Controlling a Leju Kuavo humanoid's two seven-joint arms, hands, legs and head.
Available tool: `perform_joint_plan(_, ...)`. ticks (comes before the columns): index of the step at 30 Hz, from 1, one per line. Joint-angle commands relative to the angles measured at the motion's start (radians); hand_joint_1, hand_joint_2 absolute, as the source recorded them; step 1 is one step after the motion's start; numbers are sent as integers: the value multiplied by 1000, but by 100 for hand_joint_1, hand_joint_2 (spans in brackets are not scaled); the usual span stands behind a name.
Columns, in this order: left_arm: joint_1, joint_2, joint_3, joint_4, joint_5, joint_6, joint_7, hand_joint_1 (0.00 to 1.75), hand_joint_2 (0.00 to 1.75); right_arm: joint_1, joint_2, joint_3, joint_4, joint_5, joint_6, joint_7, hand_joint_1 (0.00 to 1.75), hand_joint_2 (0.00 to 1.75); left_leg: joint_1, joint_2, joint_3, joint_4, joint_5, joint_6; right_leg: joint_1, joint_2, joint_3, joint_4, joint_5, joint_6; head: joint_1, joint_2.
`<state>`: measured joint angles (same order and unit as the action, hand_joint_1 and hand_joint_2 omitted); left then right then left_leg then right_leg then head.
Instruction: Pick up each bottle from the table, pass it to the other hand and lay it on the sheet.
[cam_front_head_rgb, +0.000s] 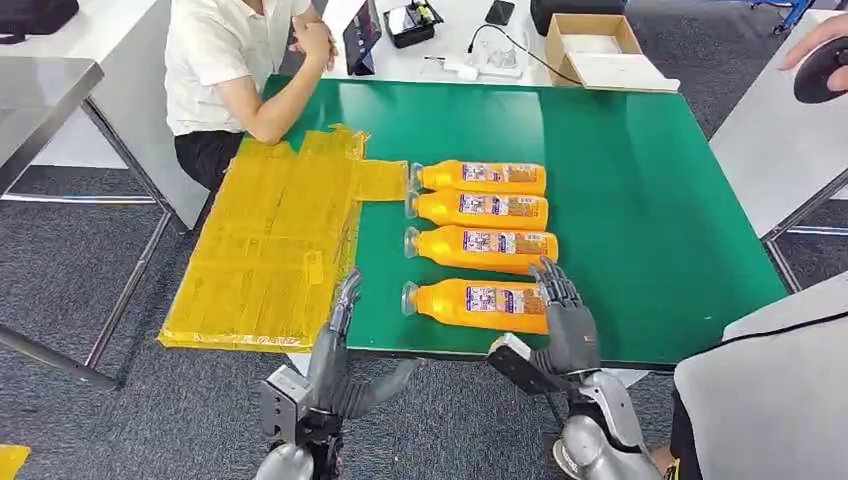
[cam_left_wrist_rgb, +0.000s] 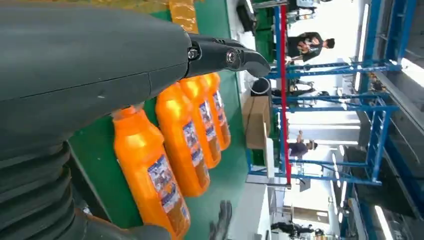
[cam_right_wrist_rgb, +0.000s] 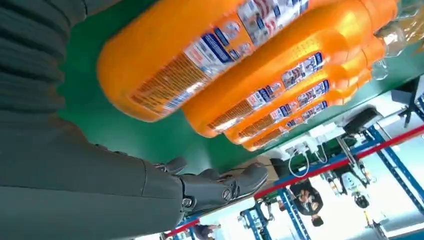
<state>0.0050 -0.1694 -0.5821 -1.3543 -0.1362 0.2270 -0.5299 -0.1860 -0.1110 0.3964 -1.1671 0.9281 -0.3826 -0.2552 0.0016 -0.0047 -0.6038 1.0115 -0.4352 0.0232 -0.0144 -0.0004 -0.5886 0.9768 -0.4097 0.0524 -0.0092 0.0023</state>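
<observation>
Four orange bottles (cam_front_head_rgb: 478, 243) lying side by side on green table (cam_front_head_rgb: 650, 200), none yet on yellow sheet (cam_front_head_rgb: 270, 245). Right hand (cam_front_head_rgb: 565, 310) spread, empty, at nearest bottle (cam_front_head_rgb: 475, 303). Left hand (cam_front_head_rgb: 343, 305) probably empty too; partly hidden. Risks: round bottle rolling off near edge; slipping during handover.

A person in a white short-sleeved shirt (cam_front_head_rgb: 215, 60) sits at the far left corner of the green-topped desk (cam_front_head_rgb: 640, 200), one forearm resting on its edge. Behind the desk, on a white table (cam_front_head_rgb: 450, 55), lie an open brown cardboard box (cam_front_head_rgb: 592, 45), a black tray (cam_front_head_rgb: 412, 22), a dark phone (cam_front_head_rgb: 499, 12) and a white power strip (cam_front_head_rgb: 470, 68) with a black cable. Grey carpet floor (cam_front_head_rgb: 60, 270) lies beneath.
</observation>
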Motion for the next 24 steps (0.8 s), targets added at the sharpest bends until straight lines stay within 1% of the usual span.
perform_joint_plan(1,-62,2,-20,92,17,-11,6,0,175,-189,28,83,267,5,70,39,0,175,0,4,5,-1,-1,-1,0,4,3,-1,0,-2,0,0)
perform_joint_plan(3,-62,-1,-23,95,26,-8,-1,0,175,-220,18,99,308,3,97,52,0,175,0,4,5,-1,-1,-1,0,4,3,-1,0,-2,0,0)
perform_joint_plan(5,-62,-2,-24,95,26,-8,-1,0,175,-221,14,97,310,3,98,52,0,175,0,2,3,-1,-1,-1,0,2,2,-1,0,-1,0,0)
perform_joint_plan(8,-59,-2,-22,91,30,-5,-3,0,175,-227,13,104,321,10,101,55,0,175,0,2,5,-1,-1,-1,0,2,5,-1,-1,-2,0,0)
perform_joint_plan(10,-59,-2,-21,92,33,-3,-5,0,175,-233,13,109,331,9,111,56,0,175,0,2,3,-1,-1,-1,0,1,3,-1,0,-1,0,0)
perform_joint_plan(11,-59,-3,-21,94,39,-2,-6,0,175,-244,16,117,352,6,131,59,0,175,0,2,5,-1,-2,-1,0,2,5,-1,-1,-2,0,0)
perform_joint_plan(13,-59,-1,-25,97,44,-1,-9,0,175,-251,21,131,376,-8,162,57,0,175,0,2,3,-1,-1,-1,0,1,3,-1,0,-2,0,0)
perform_joint_plan(16,-58,0,-28,100,46,-2,-10,0,175,-248,24,137,386,-17,172,53,0,175,0,2,6,-1,-2,-2,0,2,5,-1,-1,-3,0,0)
perform_joint_plan(17,-58,0,-28,100,46,-2,-10,0,175,-248,24,137,386,-17,172,53,0,175,0,1,2,-1,0,-1,0,1,2,-1,0,-1,0,0)
perform_joint_plan(18,-58,0,-28,100,46,-2,-10,0,175,-248,24,137,386,-17,172,53,0,175,0,1,4,-1,-1,-1,0,1,4,-1,-1,-2,0,0)
perform_joint_plan(21,-58,1,-30,100,46,-3,-10,0,175,-249,24,142,391,-18,178,54,0,175,0,0,2,-1,0,-1,0,0,2,-1,0,-1,0,0)
perform_joint_plan(23,-55,4,-32,96,44,-1,-13,0,175,-248,26,156,399,-18,186,50,0,175,0,2,6,-1,-2,-2,0,1,5,0,-2,-2,0,0)
perform_joint_plan(24,-51,8,-34,89,42,0,-15,0,175,-248,26,164,403,-16,188,53,0,175,0,1,3,-1,-1,-1,0,1,2,-1,-1,-1,0,0)
